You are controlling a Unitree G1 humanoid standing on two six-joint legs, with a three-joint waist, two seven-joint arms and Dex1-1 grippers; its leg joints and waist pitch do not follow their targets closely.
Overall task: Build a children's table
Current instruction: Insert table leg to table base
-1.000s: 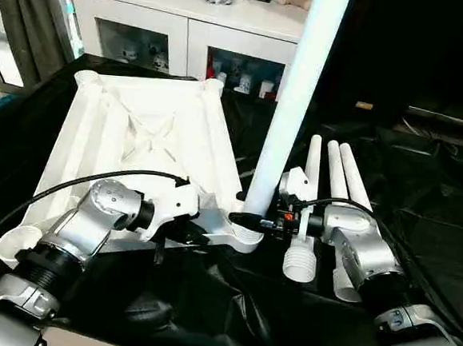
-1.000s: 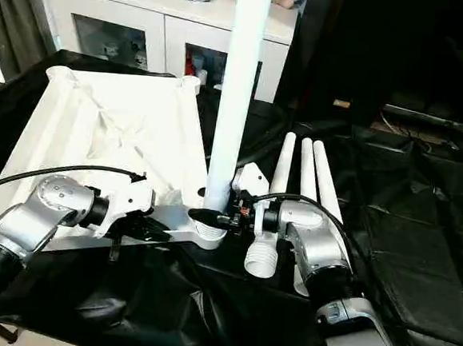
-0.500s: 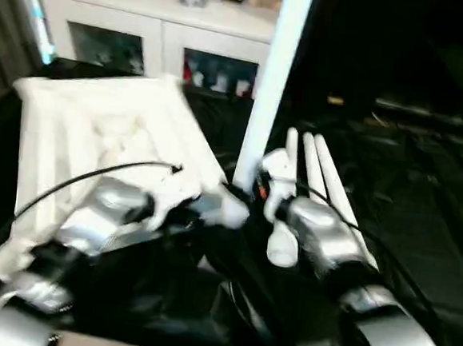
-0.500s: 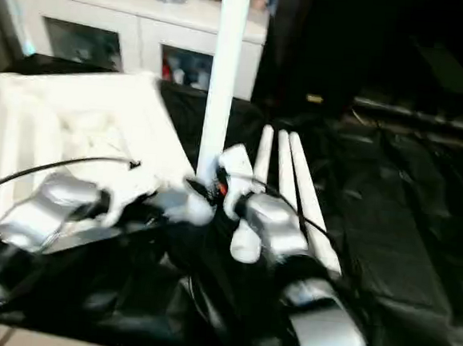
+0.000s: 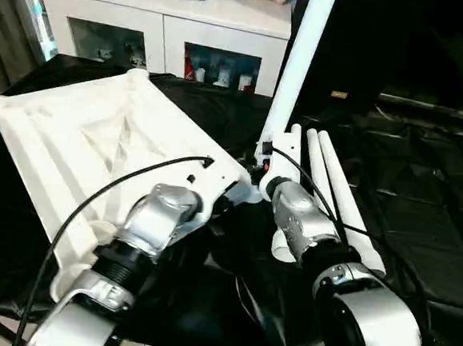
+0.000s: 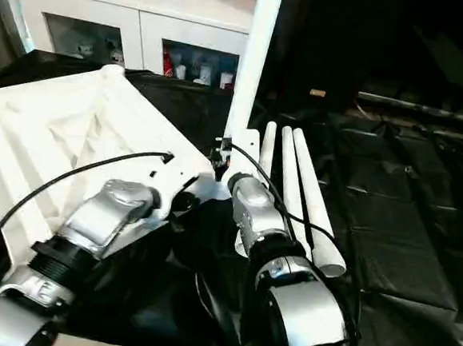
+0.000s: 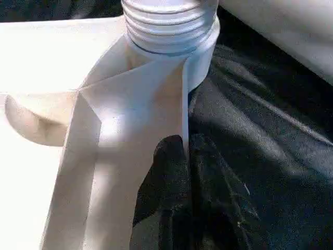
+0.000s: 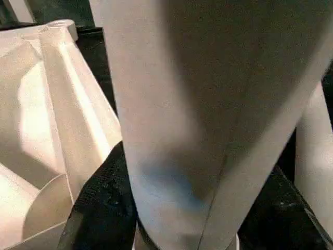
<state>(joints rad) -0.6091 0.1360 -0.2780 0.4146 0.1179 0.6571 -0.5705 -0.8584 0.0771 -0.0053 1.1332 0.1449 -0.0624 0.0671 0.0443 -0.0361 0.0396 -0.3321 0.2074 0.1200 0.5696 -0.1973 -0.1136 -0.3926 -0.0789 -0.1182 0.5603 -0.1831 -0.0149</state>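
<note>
White ribbed plastic is filling the left half of the scene: the rectangular white plastic tabletop [image 5: 96, 154] is lying underside up on the table draped in crinkled black sheeting [image 5: 423, 188], its round corner sockets at the edges. At its near right corner a long white tubular leg [image 5: 296, 66] is standing upright in the threaded socket [image 7: 169, 26]. The right tool [image 8: 177, 208] is pinching this smooth leg low down between black fingers [image 8: 99, 208]. The left tool [image 7: 179, 172] is pressing on the tabletop's edge rib beside the socket; it is closed. Three more white tubular legs [image 5: 330, 189] are lying side by side just right of the upright one, with open sheeting beyond. A white cabinet [image 5: 163, 23] is standing far behind.
</note>
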